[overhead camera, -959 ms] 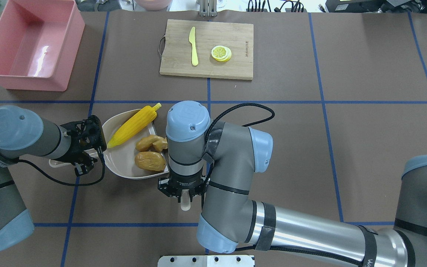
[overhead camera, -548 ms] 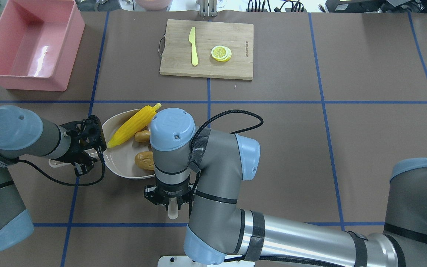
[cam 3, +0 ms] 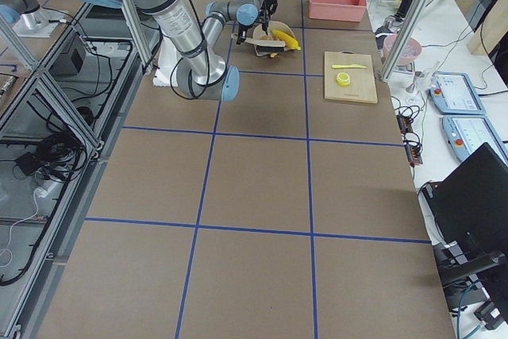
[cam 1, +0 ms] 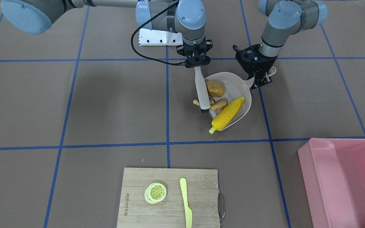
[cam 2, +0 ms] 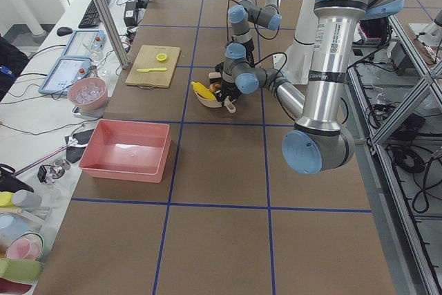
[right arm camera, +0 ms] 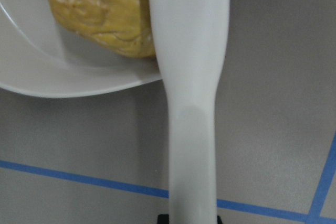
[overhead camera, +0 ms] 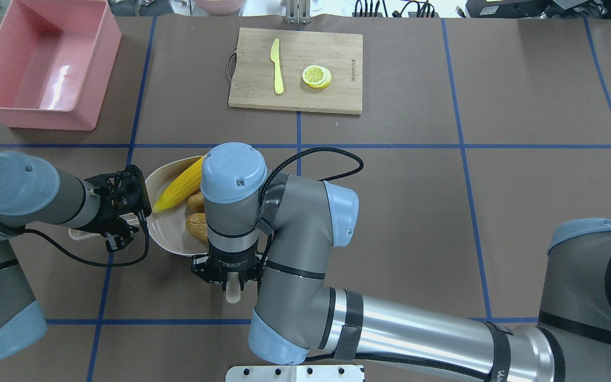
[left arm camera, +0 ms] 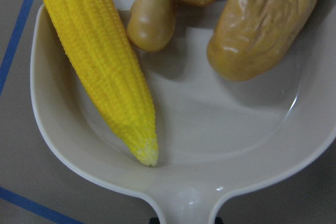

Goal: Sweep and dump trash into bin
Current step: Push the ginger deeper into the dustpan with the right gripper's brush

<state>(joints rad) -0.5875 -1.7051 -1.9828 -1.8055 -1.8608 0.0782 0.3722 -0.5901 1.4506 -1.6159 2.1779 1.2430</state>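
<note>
A beige dustpan [cam 1: 233,82] lies on the table with the yellow corn cob [cam 1: 227,114], the brown potato [cam 1: 215,88] and the tan ginger root [cam 1: 218,104] in it. The corn's stem end sticks out over the pan's mouth. My left gripper [cam 1: 258,74] is shut on the dustpan's handle. My right gripper [cam 1: 196,61] is shut on a white brush [cam 1: 201,90], which lies along the pan's mouth against the ginger and potato; one ginger knob shows past the brush. The pink bin [overhead camera: 45,69] stands empty at the far left. The left wrist view shows the corn [left arm camera: 100,72] and potato [left arm camera: 260,30] inside the pan.
A wooden cutting board [overhead camera: 332,53] at the back middle carries a yellow knife [overhead camera: 277,66] and a lemon slice [overhead camera: 316,76]. My right arm reaches across over the pan and hides part of it from overhead. A metal plate [overhead camera: 295,373] sits at the near edge.
My right arm has moved toward the robot's left with the brush, pushing the ginger and potato deeper into the dustpan. The left arm and dustpan have stayed put.
</note>
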